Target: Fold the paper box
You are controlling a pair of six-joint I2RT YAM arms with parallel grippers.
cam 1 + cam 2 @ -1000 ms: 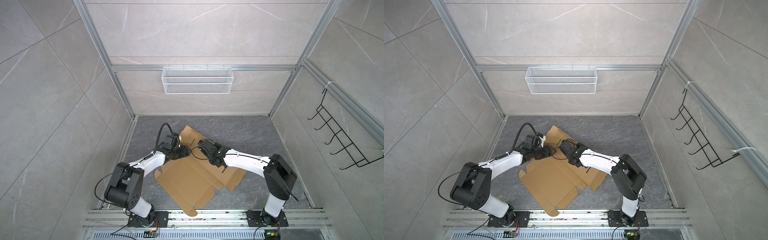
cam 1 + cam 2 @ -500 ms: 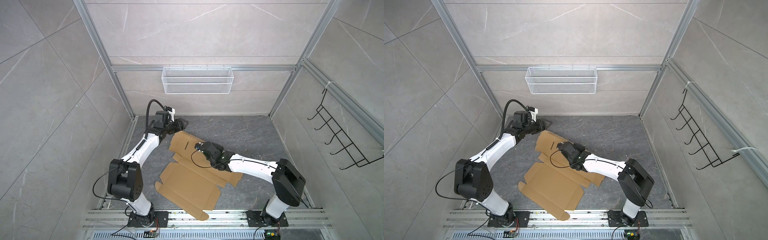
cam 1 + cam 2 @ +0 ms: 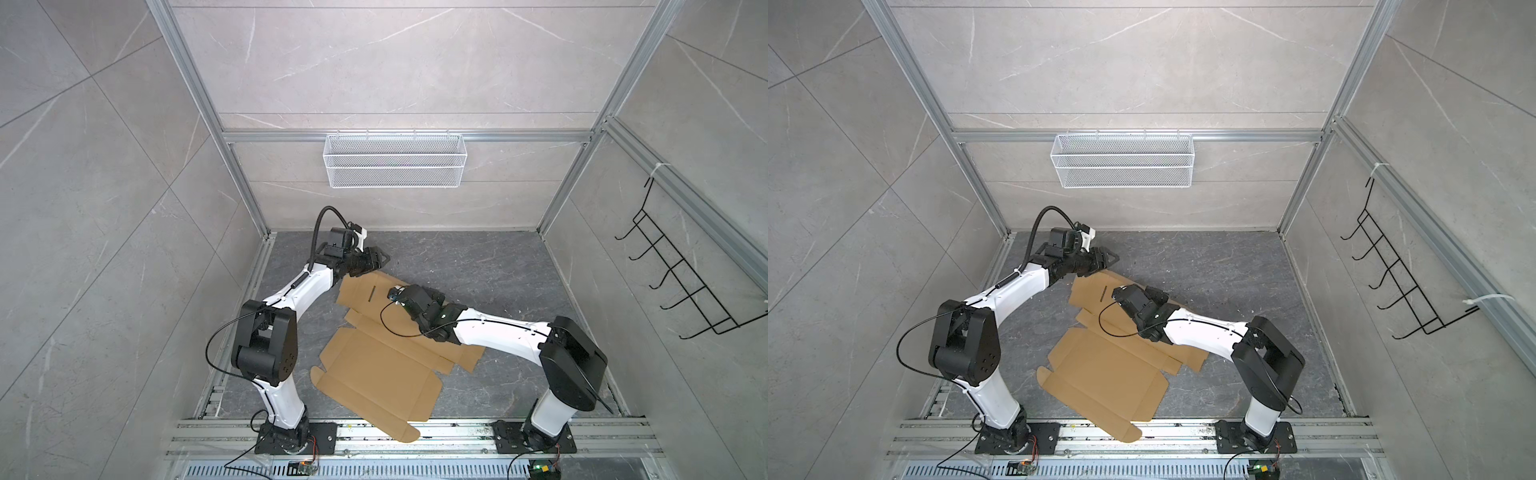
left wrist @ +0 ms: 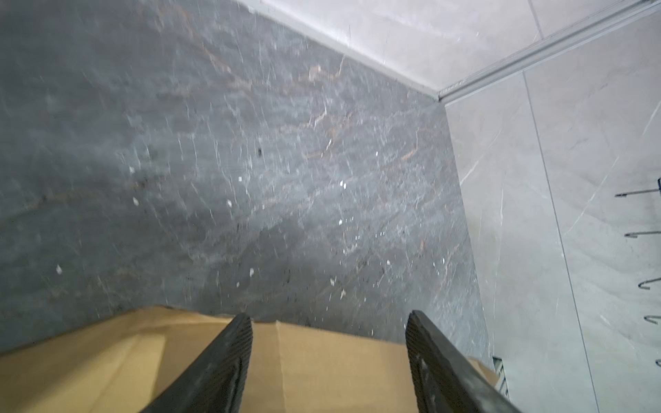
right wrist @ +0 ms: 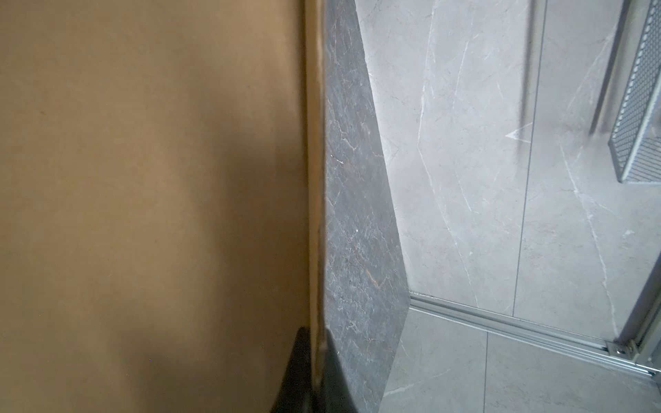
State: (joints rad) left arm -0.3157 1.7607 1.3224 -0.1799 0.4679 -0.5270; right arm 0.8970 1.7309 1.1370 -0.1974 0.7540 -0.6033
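The paper box (image 3: 374, 374) (image 3: 1104, 374) lies unfolded and nearly flat on the dark floor, a brown cardboard sheet with flaps and crease lines. My left gripper (image 3: 384, 259) (image 3: 1115, 258) hovers open over the sheet's back left corner. In the left wrist view its fingers (image 4: 232, 343) stand wide apart above the cardboard (image 4: 322, 372), holding nothing. My right gripper (image 5: 316, 338) is shut on the cardboard's (image 5: 143, 178) back edge. In both top views the right wrist (image 3: 419, 303) covers those fingers.
A white wire mesh basket (image 3: 395, 166) hangs on the back wall. A black hook rack (image 3: 681, 291) hangs on the right wall. Aluminium rails (image 3: 415, 434) run along the front under both arm bases. Small white specks (image 4: 229, 203) dot the floor.
My left gripper has moved away from the cardboard toward the back left corner. The raised far flap has come down flatter, and the right gripper has shifted with the sheet.
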